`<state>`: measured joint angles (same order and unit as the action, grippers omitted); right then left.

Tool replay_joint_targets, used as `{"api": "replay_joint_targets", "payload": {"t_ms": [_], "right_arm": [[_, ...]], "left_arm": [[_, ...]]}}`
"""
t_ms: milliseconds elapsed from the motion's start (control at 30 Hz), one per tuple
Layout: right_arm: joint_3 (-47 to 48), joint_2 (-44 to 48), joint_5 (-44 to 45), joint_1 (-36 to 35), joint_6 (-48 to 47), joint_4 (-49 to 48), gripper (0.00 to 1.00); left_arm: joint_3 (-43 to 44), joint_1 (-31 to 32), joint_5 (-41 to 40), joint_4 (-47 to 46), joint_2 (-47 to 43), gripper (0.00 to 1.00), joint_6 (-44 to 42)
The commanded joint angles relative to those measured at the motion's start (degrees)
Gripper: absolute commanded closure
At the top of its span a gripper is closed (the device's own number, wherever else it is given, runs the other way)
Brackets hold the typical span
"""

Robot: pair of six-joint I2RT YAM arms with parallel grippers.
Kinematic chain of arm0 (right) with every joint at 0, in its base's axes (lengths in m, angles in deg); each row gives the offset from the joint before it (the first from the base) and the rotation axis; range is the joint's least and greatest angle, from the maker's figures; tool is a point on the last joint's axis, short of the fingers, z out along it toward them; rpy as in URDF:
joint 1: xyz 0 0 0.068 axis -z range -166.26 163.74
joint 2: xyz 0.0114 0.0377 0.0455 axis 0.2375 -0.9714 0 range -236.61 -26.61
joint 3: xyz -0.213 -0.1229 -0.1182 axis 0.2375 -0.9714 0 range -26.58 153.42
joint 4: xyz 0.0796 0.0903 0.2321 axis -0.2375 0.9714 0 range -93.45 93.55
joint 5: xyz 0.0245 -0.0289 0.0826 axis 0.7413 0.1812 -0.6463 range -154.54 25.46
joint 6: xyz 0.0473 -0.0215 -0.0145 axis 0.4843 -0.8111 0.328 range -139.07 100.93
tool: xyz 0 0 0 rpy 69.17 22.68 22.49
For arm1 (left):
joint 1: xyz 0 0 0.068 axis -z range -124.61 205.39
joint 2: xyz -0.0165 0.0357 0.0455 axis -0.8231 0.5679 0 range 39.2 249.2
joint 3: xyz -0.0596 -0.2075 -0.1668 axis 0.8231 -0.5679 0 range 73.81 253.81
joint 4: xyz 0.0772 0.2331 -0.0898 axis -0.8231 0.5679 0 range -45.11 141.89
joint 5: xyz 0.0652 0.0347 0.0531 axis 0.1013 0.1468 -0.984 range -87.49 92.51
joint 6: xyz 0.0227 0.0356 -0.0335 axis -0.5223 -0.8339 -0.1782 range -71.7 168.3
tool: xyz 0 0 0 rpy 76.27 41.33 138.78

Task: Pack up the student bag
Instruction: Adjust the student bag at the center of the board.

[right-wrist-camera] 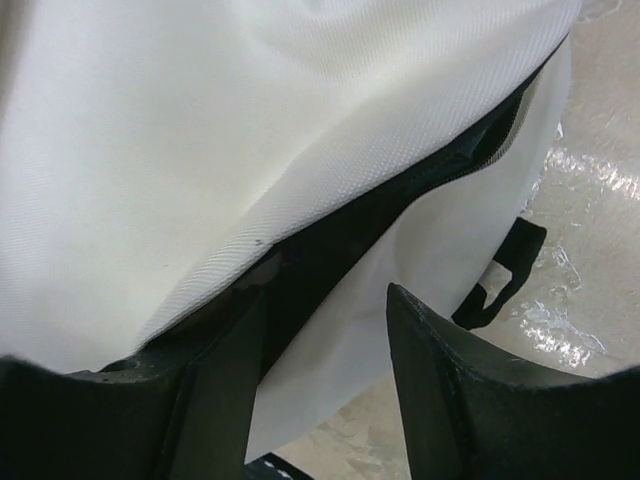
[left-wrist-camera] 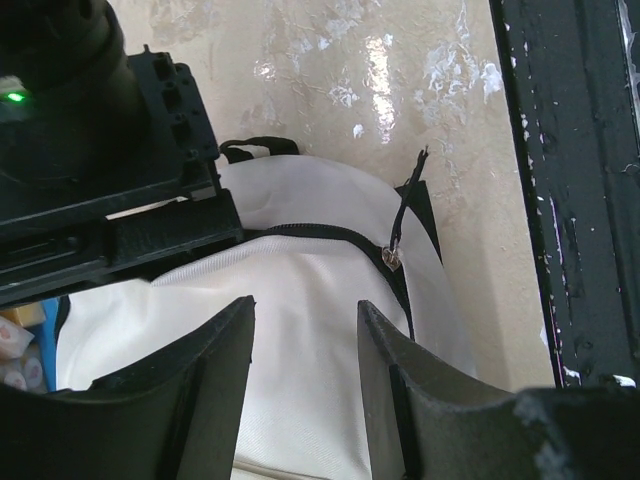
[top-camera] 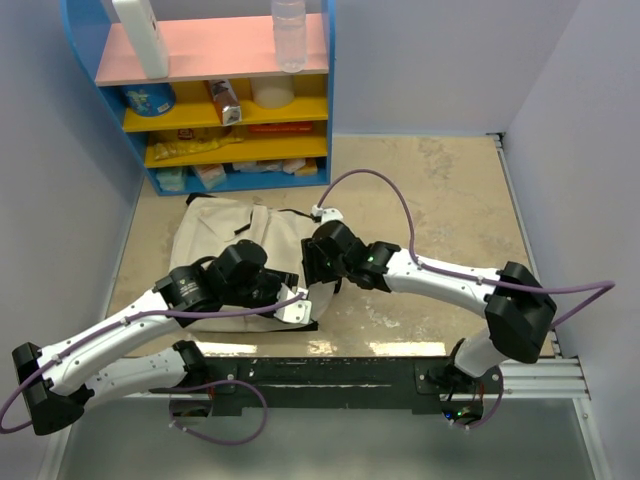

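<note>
Cream fabric student bag (top-camera: 232, 228) (left-wrist-camera: 300, 300) (right-wrist-camera: 180, 140): lies flat on the table, left of centre, between the shelf unit and the arm bases. Finely woven cloth; black zipper (left-wrist-camera: 330, 236) curving across the body, parted in the right wrist view onto a dark interior. Metal slider with a black pull cord (left-wrist-camera: 402, 205) standing up. Black strap loop (right-wrist-camera: 508, 270) at the side, resting on the table.

Left gripper (top-camera: 282, 296) (left-wrist-camera: 305, 320): over the near part of the bag, fingers standing apart, cloth visible in the gap, nothing pinched.

Right gripper (top-camera: 322, 282) (right-wrist-camera: 325, 310): at the bag's right edge, fingers spread; one finger (right-wrist-camera: 235, 340) sits at the lip of the dark zipper gap, under the cloth flap, the other clear of the cloth.

Table (top-camera: 440, 200): mottled beige, stone-patterned, glossy with glare patches. Black rail (top-camera: 330, 375) along the near edge, carrying both arm bases.

Purple cables (top-camera: 385, 185): one looped along each arm.

Walls (top-camera: 440, 60): plain pale grey-lilac, enclosing three sides.

Shelf unit (top-camera: 225, 100): blue frame, pink top board, yellow shelves, at the far left corner. White bottle (top-camera: 142, 35) and clear bottle (top-camera: 288, 32) on top; assorted packets below, too small to identify.
</note>
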<state>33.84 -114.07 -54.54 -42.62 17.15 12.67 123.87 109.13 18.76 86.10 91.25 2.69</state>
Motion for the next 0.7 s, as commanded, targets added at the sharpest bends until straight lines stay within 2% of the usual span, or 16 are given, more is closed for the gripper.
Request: {"api": "replay_joint_targets", "payload": {"t_ms": [0,100,200,233,333,400,500,667], "right_arm": [[-0.48,-1.05,2.04,-0.86,-0.02,0.32,0.45],[0.04,-1.05,2.04,-1.21,-0.02,0.49,0.47],[0.13,-1.31,1.95,-1.21,-0.02,0.05,0.58],[0.22,-1.48,1.87,-1.21,0.07,-0.03,0.66],[-0.30,-1.57,2.13,-1.21,0.42,-0.04,0.77],[-1.27,-1.05,2.22,-1.30,0.77,-0.21,0.80],[-2.85,0.88,2.83,-1.39,1.30,0.40,0.87],[-6.97,6.42,3.97,-1.74,2.97,1.72,0.89]], "left_arm": [[-0.14,-0.30,0.45,-1.31,-0.81,0.50,0.17],[-0.40,-0.21,0.27,-1.48,-0.90,0.50,0.17],[-1.45,-0.30,-2.70,-2.36,-0.99,0.50,0.25],[-2.94,-0.21,-6.89,-4.54,-1.07,0.50,0.86],[-4.88,-1.52,-14.55,-8.06,-0.73,0.50,4.55],[-4.98,-5.63,-14.76,-8.08,1.11,0.52,7.01],[-4.71,-14.58,-9.32,-7.29,3.23,0.57,6.68],[-6.73,-17.08,-7.46,-6.50,3.58,0.59,4.03]]}}
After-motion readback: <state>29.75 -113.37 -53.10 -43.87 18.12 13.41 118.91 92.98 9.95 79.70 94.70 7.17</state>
